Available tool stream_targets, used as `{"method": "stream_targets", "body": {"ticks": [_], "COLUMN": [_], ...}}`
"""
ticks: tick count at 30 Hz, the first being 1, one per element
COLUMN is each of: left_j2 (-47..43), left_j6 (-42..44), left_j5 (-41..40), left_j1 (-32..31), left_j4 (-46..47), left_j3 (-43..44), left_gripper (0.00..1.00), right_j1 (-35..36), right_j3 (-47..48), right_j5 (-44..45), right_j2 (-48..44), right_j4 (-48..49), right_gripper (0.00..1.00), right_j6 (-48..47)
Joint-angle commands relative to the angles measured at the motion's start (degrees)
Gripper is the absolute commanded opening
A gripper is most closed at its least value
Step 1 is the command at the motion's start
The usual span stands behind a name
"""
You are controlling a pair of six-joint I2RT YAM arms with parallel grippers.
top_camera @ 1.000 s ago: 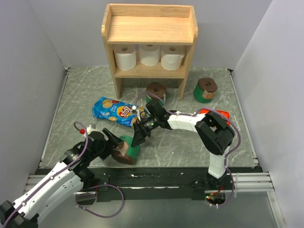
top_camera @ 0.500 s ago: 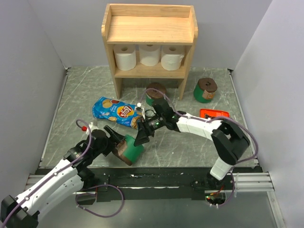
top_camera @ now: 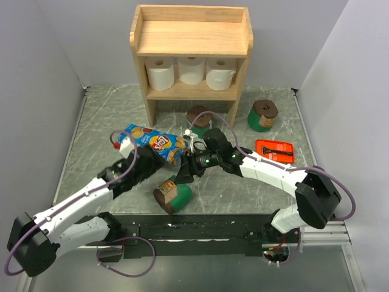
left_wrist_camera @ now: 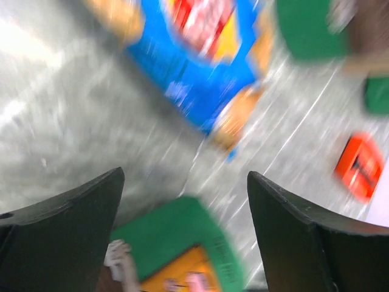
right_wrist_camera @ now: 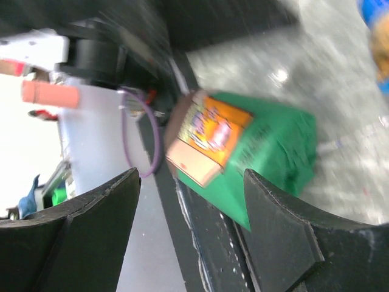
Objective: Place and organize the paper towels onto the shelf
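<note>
On the table (top_camera: 103, 121), green roll (top_camera: 179, 193) lies tipped, brown end pointing left.

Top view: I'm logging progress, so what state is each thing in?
Shelf: upright.
White rolls: three, standing on the lower tier.
Near green roll: on its side, ungripped.
Green roll between shelf legs: upright.
Far-right green roll: upright.
Chip bag: flat.
Razor package: flat.
Left pincer: open.
Right pincer: open.

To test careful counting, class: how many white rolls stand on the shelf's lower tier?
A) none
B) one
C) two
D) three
D: three white rolls stand side by side on the lower tier of the shelf.
</note>
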Motion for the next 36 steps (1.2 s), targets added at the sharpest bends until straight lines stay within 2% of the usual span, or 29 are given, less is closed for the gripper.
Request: {"method": "stream_targets", "body": {"ticks": [1,5,6,11,18,22,26,36], "left_j2": [1.05,-3.42,-5.70,-9.85,-12.40,-12.05,-11.00,-8.97], "left_j6": [2.65,4.14,4.32,1.96,0.02,-1.04,-2.62,-3.32], "left_j5": [-12.93,-5.48,-1.02,7.54,8.60,8.87,9.92,8.43], "left_j1": [-0.40,-1.27,-1.54,-2.15,-2.42,-2.42,-2.42,-2.51], "left_j4": [-13.00,-15.22,-14.26,-11.96,-8.98,-6.43,-2.92,-2.03], "left_j3": [10.80,8.37,6.87,-1.48,-4.66,-6.50,-9.23,-10.63], "left_gripper": [0.88,0.85,0.84,0.84,0.85,0.85,0.84,0.83], "right_j1": [0.43,-1.68,-2.38,-3.09,-3.35,-3.35,-3.35,-3.35], "right_j3": [-0.03,-1.08,-1.61,-5.30,-6.54,-9.25,-10.75,-13.21], "right_j5": [9.16,7.60,6.11,-1.63,-6.46,-9.63,-10.95,-13.68], "right_j2": [-5.18,-5.29,-5.11,-1.87,3.41,5.00,5.96,8.51], "right_j4": [-3.16,-5.46,-4.85,2.00,9.04,17.45,20.20,26.97], "right_gripper": [0.76,0.80,0.82,0.86,0.87,0.87,0.87,0.86], "right_j6": [0.41,-2.15,-2.06,-0.83,0.40,4.08,5.14,8.48]}}
